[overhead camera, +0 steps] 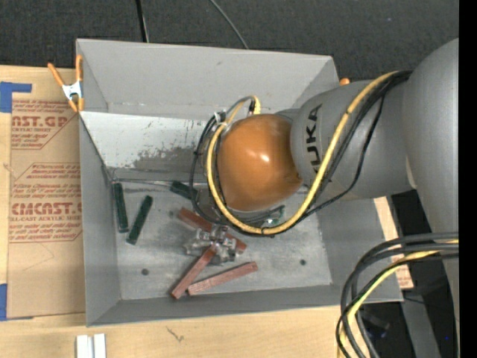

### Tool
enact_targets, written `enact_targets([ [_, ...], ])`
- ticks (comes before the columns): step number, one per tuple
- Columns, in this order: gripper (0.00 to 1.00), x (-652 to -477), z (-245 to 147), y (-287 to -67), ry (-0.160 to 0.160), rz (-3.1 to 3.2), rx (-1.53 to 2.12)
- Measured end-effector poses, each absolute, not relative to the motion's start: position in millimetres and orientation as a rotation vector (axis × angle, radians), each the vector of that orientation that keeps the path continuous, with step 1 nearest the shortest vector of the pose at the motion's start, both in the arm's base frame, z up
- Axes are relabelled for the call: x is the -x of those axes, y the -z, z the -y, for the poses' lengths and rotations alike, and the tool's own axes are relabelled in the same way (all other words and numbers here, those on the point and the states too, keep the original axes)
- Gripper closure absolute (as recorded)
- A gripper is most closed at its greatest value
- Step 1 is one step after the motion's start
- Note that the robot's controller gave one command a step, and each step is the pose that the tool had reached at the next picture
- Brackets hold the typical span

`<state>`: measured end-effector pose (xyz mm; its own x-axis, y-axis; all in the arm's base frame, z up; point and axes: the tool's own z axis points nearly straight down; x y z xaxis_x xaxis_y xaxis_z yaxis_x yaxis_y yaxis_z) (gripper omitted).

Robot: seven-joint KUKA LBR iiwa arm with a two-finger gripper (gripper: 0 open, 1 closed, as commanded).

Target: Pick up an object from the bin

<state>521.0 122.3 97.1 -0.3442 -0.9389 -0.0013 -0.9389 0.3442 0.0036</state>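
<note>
My gripper point(214, 242) is down near the bin floor, below the orange dome, in the middle of the bin. Its metal fingertips sit right on the upper end of a reddish-brown stick point(192, 271) that slants down to the left. A second reddish-brown stick point(222, 277) lies almost flat just below it. A third brown stick point(191, 218) pokes out from under the dome at the gripper's upper left. The dome hides most of the gripper body.
Two dark green sticks point(119, 206) point(139, 219) lie side by side at the bin's left. Another dark green piece point(181, 189) peeks out from under the dome. The arm covers the bin's right half.
</note>
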Motion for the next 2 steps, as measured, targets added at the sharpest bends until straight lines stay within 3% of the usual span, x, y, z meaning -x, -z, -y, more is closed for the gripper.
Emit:
enact_targets([
  [2, 1.00, -523.4, -123, -134, 0.000, 2.580, -1.805],
])
